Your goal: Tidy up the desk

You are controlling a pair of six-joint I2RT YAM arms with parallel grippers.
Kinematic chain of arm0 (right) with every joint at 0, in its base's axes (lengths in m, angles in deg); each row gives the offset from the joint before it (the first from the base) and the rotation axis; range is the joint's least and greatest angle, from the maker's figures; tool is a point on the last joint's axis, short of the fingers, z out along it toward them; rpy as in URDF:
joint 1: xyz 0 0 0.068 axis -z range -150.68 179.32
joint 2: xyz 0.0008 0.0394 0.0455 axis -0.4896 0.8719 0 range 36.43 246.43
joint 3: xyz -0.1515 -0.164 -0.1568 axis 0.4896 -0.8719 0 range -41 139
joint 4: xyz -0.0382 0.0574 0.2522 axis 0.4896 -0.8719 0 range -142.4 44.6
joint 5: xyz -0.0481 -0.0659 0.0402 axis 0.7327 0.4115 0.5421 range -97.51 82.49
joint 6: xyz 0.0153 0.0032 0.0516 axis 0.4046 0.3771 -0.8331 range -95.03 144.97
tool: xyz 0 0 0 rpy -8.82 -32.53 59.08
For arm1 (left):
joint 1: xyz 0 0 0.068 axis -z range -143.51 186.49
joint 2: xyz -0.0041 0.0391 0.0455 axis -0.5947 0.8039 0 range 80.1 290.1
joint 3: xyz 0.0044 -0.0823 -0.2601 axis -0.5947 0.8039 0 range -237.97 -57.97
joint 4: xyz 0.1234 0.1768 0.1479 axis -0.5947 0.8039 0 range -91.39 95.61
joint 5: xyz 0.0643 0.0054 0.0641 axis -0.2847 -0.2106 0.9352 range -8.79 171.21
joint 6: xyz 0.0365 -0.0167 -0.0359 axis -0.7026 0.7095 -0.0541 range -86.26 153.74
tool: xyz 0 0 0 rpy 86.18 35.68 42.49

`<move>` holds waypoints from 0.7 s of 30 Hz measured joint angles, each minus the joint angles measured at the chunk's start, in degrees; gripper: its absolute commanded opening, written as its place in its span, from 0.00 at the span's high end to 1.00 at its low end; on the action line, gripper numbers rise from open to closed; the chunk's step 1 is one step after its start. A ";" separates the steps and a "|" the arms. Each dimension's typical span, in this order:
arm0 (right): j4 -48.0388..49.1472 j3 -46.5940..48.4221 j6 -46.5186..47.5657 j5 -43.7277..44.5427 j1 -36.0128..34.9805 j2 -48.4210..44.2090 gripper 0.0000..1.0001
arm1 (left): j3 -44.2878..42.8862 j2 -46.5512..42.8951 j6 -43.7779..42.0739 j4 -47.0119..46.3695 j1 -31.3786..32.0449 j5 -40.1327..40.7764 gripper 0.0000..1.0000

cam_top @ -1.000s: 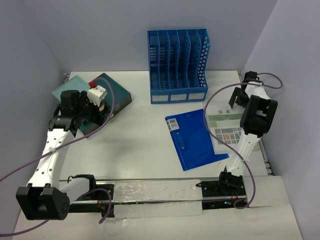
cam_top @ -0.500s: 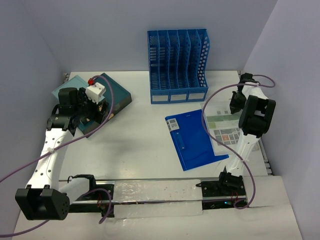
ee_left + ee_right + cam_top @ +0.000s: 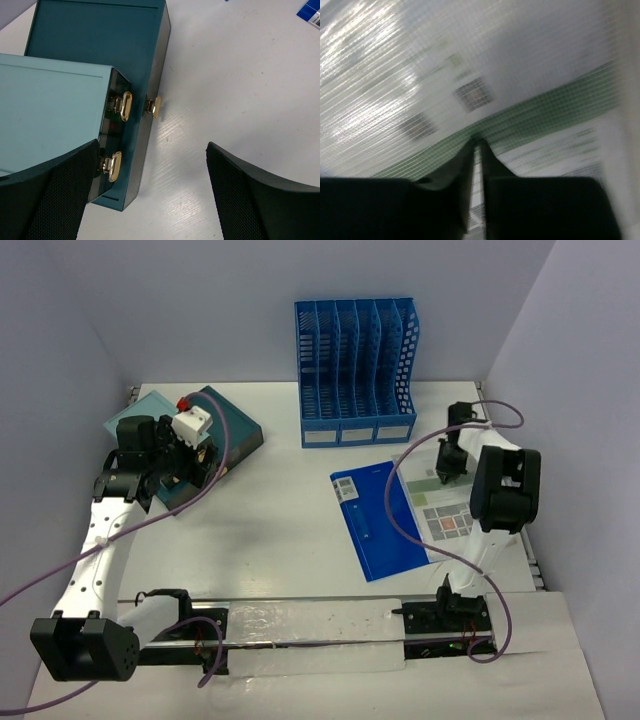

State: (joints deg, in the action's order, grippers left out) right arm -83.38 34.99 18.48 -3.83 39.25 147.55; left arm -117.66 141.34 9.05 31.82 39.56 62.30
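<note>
Desk (image 3: 290, 540) looked unsorted: blue folder (image 3: 380, 530), document sleeve (image 3: 455, 520), teal boxes (image 3: 228, 425) lay outside file rack (image 3: 355, 360); left gripper (image 3: 150, 190) gaped, right gripper (image 3: 476, 150) pinched shut.

Bright even light; soft shadows on desk (image 3: 290, 530); right wrist view blurred.

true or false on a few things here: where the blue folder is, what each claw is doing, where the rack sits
1. The left claw is open above the teal boxes. True.
2. The blue folder stands in the file rack. False: it lies flat on the desk, in front of the rack.
3. The right claw has its fingers spread wide. False: they are nearly together, tips against the printed sheet.
4. The file rack stands at the far side of the desk. True.
</note>
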 measured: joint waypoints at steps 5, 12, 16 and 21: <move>1.57 -6.04 -0.57 7.27 -14.77 -4.71 0.43 | 0.23 -0.05 -0.20 -0.01 0.00 -0.40 0.06; 2.42 -8.12 -1.90 10.70 -22.76 -5.88 0.34 | 0.23 -0.05 -0.85 -0.01 0.00 -1.05 0.06; 2.85 -8.93 -2.04 11.66 -22.85 -6.48 0.30 | 0.23 -0.05 -1.27 0.01 0.00 -1.31 0.06; 2.30 -9.34 -1.71 13.27 -23.26 -6.78 0.29 | 0.23 -0.05 -1.48 0.02 0.00 -1.34 0.07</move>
State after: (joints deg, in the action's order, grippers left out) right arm -81.08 25.65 16.77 9.43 15.99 140.77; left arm -117.43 141.29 7.57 31.84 39.56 60.96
